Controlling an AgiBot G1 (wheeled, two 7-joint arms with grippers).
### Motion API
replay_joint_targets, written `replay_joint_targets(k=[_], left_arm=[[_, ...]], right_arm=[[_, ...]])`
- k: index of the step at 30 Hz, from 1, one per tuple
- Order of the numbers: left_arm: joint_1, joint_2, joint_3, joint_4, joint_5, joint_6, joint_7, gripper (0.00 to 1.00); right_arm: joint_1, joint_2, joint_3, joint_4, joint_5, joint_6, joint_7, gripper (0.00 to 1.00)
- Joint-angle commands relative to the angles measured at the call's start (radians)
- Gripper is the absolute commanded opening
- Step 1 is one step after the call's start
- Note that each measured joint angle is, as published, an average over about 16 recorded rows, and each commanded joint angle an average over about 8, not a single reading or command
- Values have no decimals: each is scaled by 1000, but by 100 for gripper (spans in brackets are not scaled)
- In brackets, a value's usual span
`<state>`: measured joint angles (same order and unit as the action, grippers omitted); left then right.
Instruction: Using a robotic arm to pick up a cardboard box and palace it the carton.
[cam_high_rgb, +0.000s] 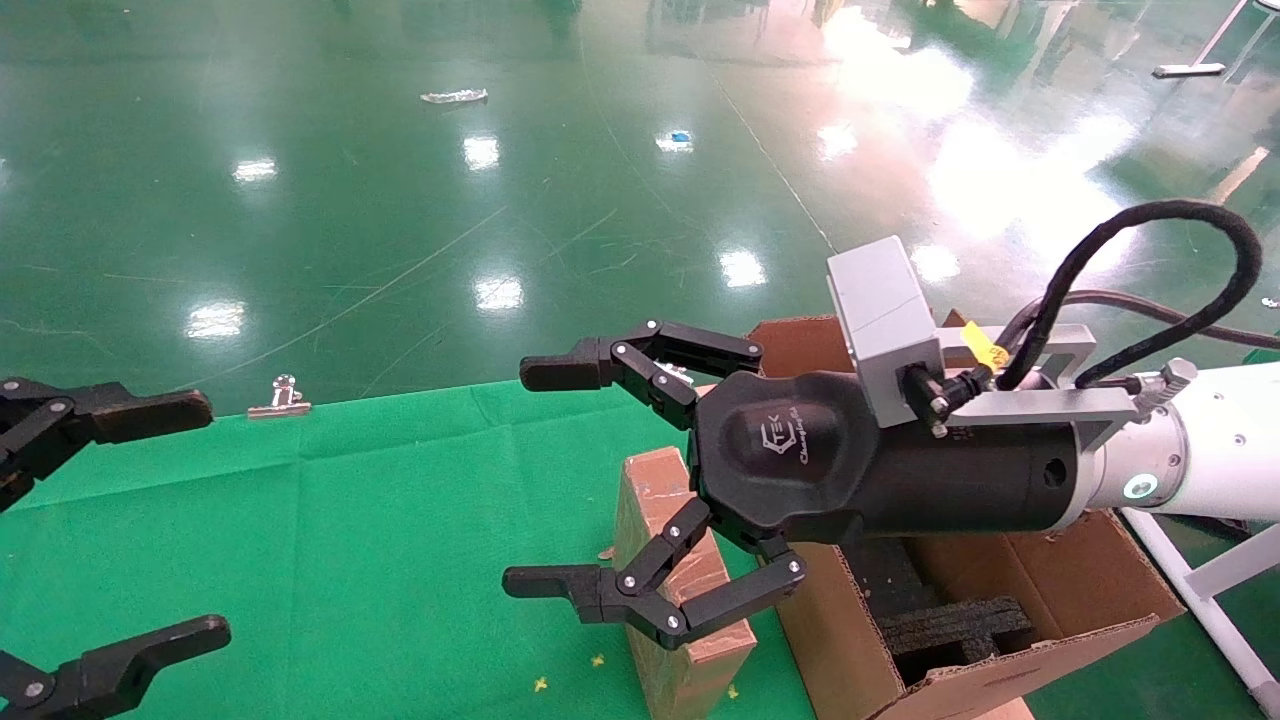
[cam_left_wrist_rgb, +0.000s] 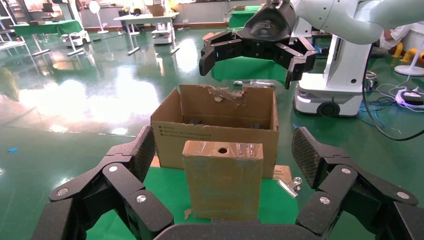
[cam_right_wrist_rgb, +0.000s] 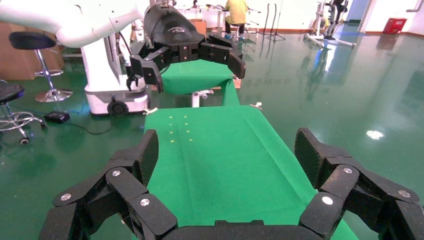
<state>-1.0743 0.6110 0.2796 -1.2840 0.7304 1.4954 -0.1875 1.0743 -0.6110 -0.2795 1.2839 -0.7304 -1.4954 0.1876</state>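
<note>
The cardboard box (cam_high_rgb: 668, 520), small, brown and taped, stands upright on the green table (cam_high_rgb: 400, 560), with a round hole in its top face (cam_left_wrist_rgb: 222, 149). Just right of it is the carton (cam_high_rgb: 1010, 590), open, with black foam inside and a torn flap (cam_left_wrist_rgb: 227, 94). The robotic arm (cam_high_rgb: 1200, 455) reaches in from the right. Its right gripper (cam_high_rgb: 540, 476) hangs open above the box and carton, fingers pointing left, holding nothing. In the left wrist view the right gripper (cam_left_wrist_rgb: 250, 67) hangs high over the carton. My left gripper (cam_high_rgb: 195, 518) stands open at the table's left, facing the box.
A metal binder clip (cam_high_rgb: 280, 397) lies at the table's far edge, and another clip (cam_left_wrist_rgb: 290, 186) lies beside the carton. A small cardboard scrap (cam_left_wrist_rgb: 282, 172) lies there too. Shiny green floor surrounds the table. A white frame (cam_high_rgb: 1210, 590) stands right of the carton.
</note>
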Motion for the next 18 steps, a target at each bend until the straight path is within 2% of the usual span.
replay_joint_targets(k=[1, 12, 18], left_arm=[[0, 0, 0, 0, 0, 0, 0, 100], [0, 0, 0, 0, 0, 0, 0, 100], [-1, 0, 1, 1, 0, 0, 1, 100]], right_arm=[[0, 0, 0, 0, 0, 0, 0, 100], [2, 1, -3, 9, -6, 1, 2, 100], [38, -5, -49, 48, -83, -1, 47, 100]])
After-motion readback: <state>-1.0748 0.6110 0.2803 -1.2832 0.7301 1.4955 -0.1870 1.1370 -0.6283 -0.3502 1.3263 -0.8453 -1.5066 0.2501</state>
